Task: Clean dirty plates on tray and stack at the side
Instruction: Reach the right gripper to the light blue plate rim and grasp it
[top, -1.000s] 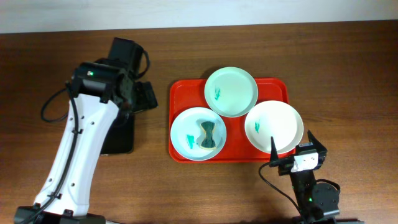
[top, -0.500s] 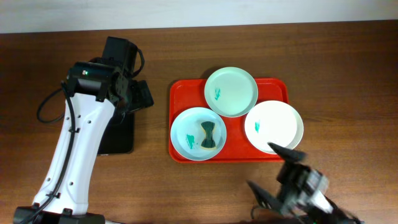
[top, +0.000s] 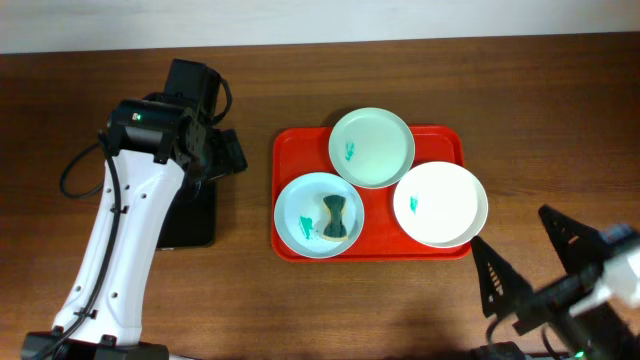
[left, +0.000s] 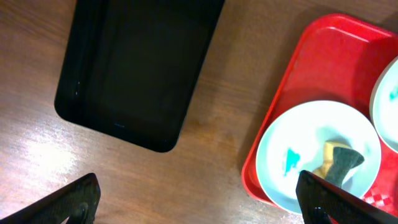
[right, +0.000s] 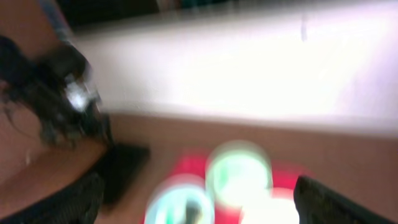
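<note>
Brown wooden table (top: 560, 100). The right gripper (top: 535, 262) is spread wide and empty, just off the red tray (top: 287, 150). The left gripper (left: 198, 190) is likewise released, near the black tray (left: 137, 62). All three plates (top: 371, 147) lie on the red tray. Risk: the white plate (top: 440, 204) overhangs the rim, so a low approach could tip it.

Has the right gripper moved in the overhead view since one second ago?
Yes. The right gripper has moved toward the lower right of the view, away from the white plate on the red tray.

Seemingly a robotics lab: cabled white arm (top: 120, 250) at a wooden table (top: 560, 110) by a pale wall (top: 300, 20).
</note>
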